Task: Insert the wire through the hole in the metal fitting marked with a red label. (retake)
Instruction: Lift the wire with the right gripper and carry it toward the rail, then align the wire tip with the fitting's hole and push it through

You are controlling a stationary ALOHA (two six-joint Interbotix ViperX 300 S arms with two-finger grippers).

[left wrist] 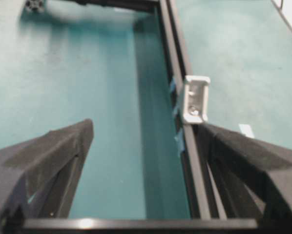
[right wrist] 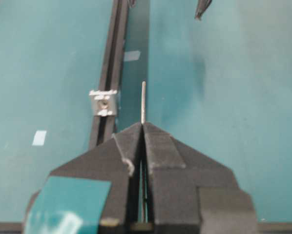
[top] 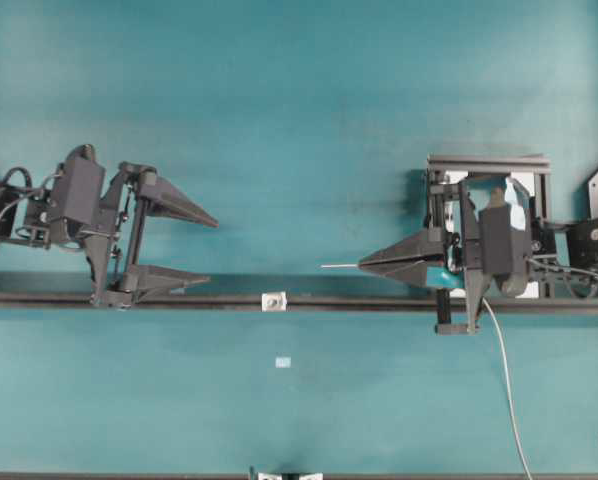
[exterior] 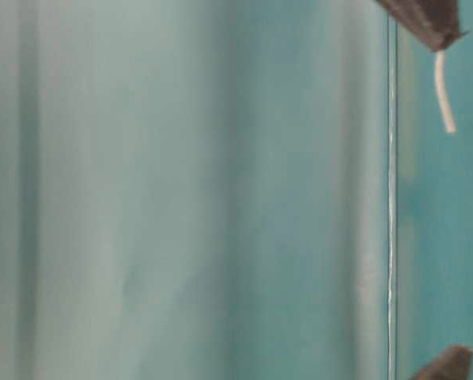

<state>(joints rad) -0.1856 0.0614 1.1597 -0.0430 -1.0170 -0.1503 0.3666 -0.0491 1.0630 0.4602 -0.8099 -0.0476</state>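
The wire (right wrist: 143, 102) stuck out from the clamped right tool (right wrist: 142, 127), just beside the metal fitting (right wrist: 104, 102) mid-surface on the rail (right wrist: 106, 73). The left tool (top: 211, 250) stood spread, empty. The flexible tip could miss the hole (right wrist: 103, 103).

The right tool (right wrist: 142, 127) fills the bottom of the right wrist view, its two black jaws pressed together on the wire (right wrist: 143, 102). A short, straight stub of the wire sticks out past the tips, pointing up the frame. Just left of that stub, the small silver metal fitting (right wrist: 104, 102) sits against a black rail (right wrist: 113, 53) that runs up the teal worktop (right wrist: 224, 97), and the fitting's dark hole (right wrist: 104, 103) faces the camera. A pale label (right wrist: 39, 138) lies on the worktop farther left. A dark pointed tip (right wrist: 202, 8) shows at the top edge.
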